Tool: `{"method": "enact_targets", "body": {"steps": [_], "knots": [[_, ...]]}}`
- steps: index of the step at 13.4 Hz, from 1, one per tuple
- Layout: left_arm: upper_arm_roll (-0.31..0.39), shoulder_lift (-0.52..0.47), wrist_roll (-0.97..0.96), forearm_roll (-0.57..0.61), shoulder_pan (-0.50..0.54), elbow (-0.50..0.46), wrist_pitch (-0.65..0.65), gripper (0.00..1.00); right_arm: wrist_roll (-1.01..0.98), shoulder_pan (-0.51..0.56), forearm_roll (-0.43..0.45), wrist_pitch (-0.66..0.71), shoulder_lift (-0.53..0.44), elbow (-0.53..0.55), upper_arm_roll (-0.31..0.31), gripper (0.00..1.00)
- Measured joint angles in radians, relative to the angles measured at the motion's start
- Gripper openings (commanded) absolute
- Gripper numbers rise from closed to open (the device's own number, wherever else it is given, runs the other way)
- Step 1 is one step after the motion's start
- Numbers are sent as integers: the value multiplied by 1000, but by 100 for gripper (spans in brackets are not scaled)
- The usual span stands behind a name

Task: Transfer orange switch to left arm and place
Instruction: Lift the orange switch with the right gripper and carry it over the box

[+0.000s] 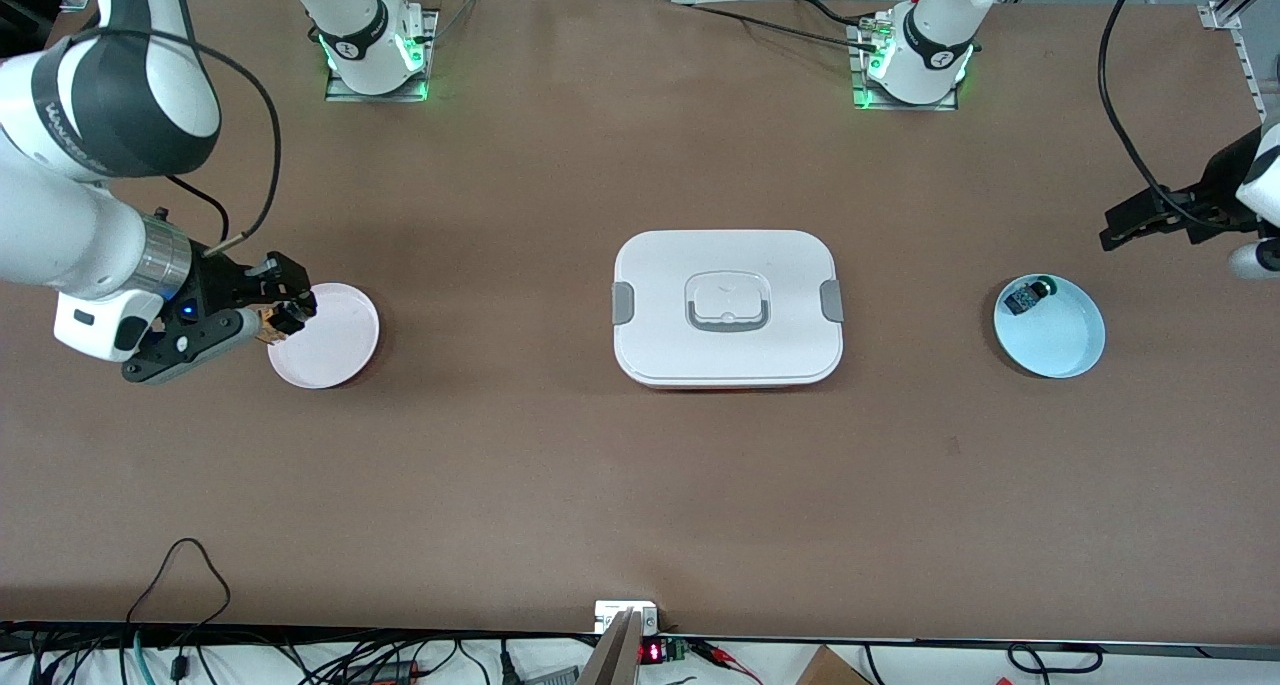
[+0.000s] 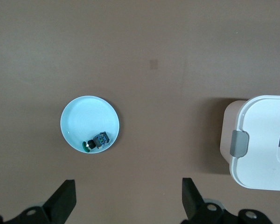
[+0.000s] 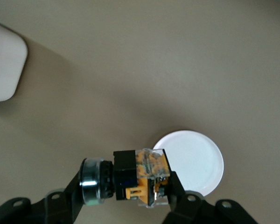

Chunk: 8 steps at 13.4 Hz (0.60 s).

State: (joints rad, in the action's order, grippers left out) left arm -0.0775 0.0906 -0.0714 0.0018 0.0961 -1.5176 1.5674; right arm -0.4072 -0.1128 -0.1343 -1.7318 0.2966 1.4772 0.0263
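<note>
Right gripper (image 1: 285,317) grips the orange switch (image 3: 144,179) over the white plate's (image 1: 335,350) 9 o'clock edge. Left gripper (image 2: 128,200), jaws spread, hangs near the blue plate (image 1: 1060,350); the box (image 1: 728,307) sits between plates.

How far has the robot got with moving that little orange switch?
Done: the right gripper has picked up the orange switch and holds it over the white plate's edge. Left: carrying it past the box and handing it over. The left gripper waits open above the blue plate.
</note>
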Motion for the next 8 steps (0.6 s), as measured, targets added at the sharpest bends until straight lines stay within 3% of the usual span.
{"method": "enact_targets", "body": {"steps": [5,8], "knots": [[-2,2,-1,0,-15,77,-8,100,-69,-2,-123,-63,-30,-25,83,6],[14,-17,-1,0,-7,94,-44,100,-220,-7,-205,-161,-35,-25,149,6]]}}
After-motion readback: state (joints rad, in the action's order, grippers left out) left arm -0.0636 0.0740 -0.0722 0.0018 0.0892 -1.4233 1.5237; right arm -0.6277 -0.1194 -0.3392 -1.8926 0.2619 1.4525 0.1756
